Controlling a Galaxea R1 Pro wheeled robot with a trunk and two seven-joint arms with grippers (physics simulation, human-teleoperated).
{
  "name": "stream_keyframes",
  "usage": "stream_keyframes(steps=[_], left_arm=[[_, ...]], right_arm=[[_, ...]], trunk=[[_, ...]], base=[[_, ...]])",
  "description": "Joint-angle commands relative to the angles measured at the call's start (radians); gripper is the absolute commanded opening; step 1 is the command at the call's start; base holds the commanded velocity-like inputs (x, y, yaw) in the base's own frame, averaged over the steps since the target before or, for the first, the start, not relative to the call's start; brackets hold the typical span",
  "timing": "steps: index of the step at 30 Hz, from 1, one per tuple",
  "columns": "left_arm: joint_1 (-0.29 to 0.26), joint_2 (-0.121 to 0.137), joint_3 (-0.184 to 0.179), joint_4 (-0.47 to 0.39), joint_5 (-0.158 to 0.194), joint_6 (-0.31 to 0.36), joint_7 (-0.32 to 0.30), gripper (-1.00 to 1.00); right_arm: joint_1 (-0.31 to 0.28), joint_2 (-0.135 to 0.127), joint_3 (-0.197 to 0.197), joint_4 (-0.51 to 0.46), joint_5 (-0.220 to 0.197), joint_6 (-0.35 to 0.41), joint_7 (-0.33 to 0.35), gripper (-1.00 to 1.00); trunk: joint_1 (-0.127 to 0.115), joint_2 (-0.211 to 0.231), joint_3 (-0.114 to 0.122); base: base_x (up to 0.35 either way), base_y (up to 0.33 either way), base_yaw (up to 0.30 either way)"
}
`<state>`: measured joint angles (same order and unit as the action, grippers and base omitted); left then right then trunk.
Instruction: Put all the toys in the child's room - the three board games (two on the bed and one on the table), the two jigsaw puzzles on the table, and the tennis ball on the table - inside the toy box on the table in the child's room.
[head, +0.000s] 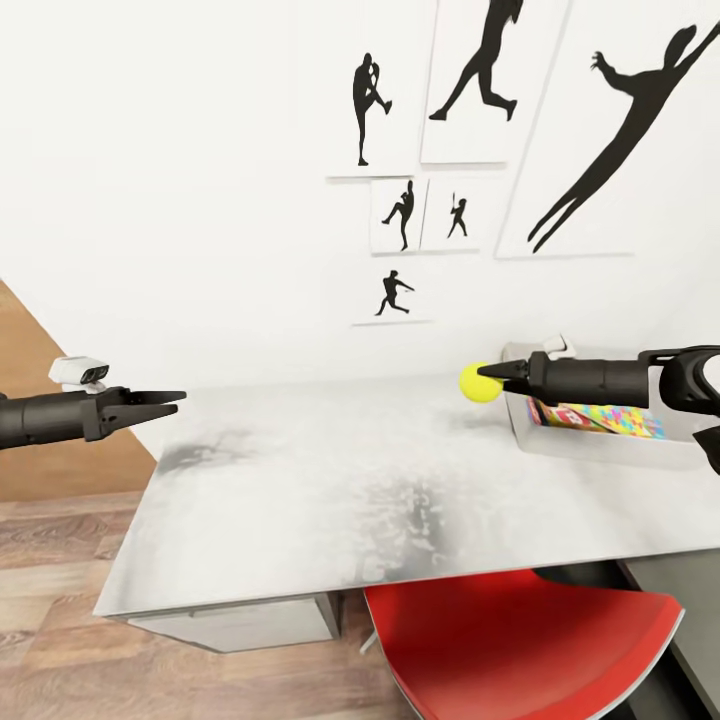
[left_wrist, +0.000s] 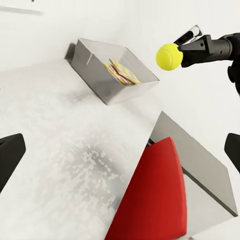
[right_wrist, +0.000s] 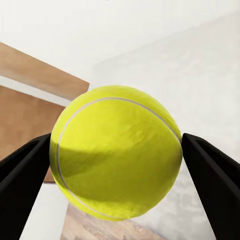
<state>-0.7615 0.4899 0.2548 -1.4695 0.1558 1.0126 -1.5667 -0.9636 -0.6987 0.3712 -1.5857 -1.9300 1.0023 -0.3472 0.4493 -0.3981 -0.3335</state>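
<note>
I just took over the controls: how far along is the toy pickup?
Colourful flat boxes already lie in the toy box. In hand: the right gripper holds the tennis ball above the table, beside the toy box, not yet over it. The left gripper hangs free. Left: drop the ball in. I can't count the boxes inside.

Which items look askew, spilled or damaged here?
Nothing damaged or spilled. The jigsaw puzzles lie tilted inside the toy box, leaning on a wall rather than flat. The tennis ball is held off the table by the right end effector, beside the box, not yet in it.
</note>
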Motion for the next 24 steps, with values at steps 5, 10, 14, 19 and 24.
stream_keyframes(steps=[5, 10, 14, 19, 24], left_arm=[[0.000, 0.000, 0.000, 0.000, -0.001, 0.011, -0.004, 1.00], [0.001, -0.001, 0.000, 0.000, -0.001, 0.008, -0.004, 1.00], [0.001, -0.001, 0.000, 0.000, -0.002, 0.008, -0.004, 1.00], [0.002, -0.001, 0.000, 0.000, -0.002, 0.008, -0.004, 1.00], [0.004, 0.000, 0.000, 0.001, -0.003, 0.008, -0.004, 1.00]], right_arm=[[-0.002, -0.001, 0.002, 0.000, -0.010, -0.001, -0.009, -1.00], [-0.002, -0.001, 0.002, 0.000, -0.009, -0.001, -0.009, -1.00], [-0.001, -0.001, 0.002, 0.000, -0.009, -0.001, -0.009, -1.00], [-0.001, -0.001, 0.002, 0.000, -0.009, -0.001, -0.009, -1.00], [-0.001, -0.001, 0.002, 0.000, -0.009, -0.001, -0.009, -1.00]], trunk=[[0.001, -0.002, 0.007], [0.001, -0.002, 0.015], [0.001, -0.002, 0.022], [0.001, -0.002, 0.030], [0.001, -0.002, 0.038]], base=[[0.000, 0.000, 0.000], [0.000, 0.000, 0.000], [0.000, 0.000, 0.000], [0.000, 0.000, 0.000], [0.000, 0.000, 0.000]])
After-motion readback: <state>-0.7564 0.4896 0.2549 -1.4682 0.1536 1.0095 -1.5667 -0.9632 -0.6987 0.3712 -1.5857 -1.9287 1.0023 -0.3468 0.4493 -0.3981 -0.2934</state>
